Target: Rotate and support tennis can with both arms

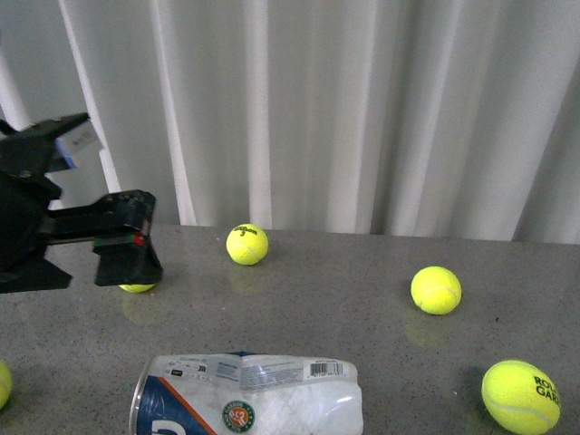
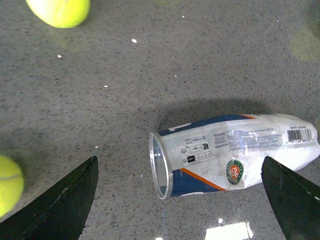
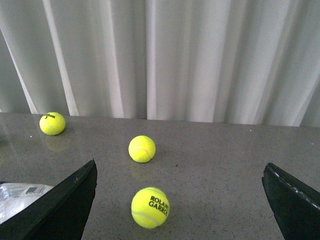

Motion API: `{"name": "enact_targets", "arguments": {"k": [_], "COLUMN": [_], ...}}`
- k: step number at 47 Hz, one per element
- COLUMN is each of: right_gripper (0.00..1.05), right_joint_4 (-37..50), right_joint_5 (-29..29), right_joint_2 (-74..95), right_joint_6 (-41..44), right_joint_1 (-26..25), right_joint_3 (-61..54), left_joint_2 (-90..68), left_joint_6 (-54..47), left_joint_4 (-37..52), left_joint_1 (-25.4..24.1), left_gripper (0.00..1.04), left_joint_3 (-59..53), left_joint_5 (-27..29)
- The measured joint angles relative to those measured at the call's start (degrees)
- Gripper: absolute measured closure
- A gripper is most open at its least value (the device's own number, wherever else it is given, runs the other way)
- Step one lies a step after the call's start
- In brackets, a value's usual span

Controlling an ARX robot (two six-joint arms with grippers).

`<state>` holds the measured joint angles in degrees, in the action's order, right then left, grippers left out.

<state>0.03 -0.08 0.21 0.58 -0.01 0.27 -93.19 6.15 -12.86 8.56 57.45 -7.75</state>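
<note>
Noted tennis can (image 2: 232, 155) flat on desk (image 2: 125, 75) below left end effector (image 2: 179, 167); spread wide, gripping nothing. Noted right end effector (image 3: 180, 167) likewise wide, empty.

Left arm (image 1: 36, 217): black, entering from the left edge of the front view, raised, with its end block reaching to the right.
Left gripper (image 2: 179, 162): pointed downward, jaws spread wide, holding nothing.
Left fingers (image 2: 62, 202): two black wedge-shaped tips, well apart, touching nothing.
Right gripper (image 3: 179, 167): pointed ahead and roughly level, jaws spread wide, holding nothing.
Right fingers (image 3: 65, 200): two black tips, well apart, touching nothing.
</note>
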Motion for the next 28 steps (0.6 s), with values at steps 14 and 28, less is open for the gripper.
{"name": "enact_targets", "arguments": {"k": [14, 28], "right_gripper": [0.07, 0.07], "right_joint_4": [0.0, 0.0], "right_joint_5": [0.0, 0.0], "right_joint_2": [0.0, 0.0], "right_joint_6": [0.0, 0.0], "right_joint_1": [0.0, 0.0], "right_joint_3": [0.0, 0.0], "left_joint_2": [-12.4, -15.5], "left_joint_6": [-0.2, 4.7], "left_joint_4": [2.5, 6.5], "left_joint_1": [0.0, -0.1], "left_gripper": [0.07, 0.07], "left_joint_3": [2.9, 0.3], "left_joint_5": [-1.9, -7.5]}}
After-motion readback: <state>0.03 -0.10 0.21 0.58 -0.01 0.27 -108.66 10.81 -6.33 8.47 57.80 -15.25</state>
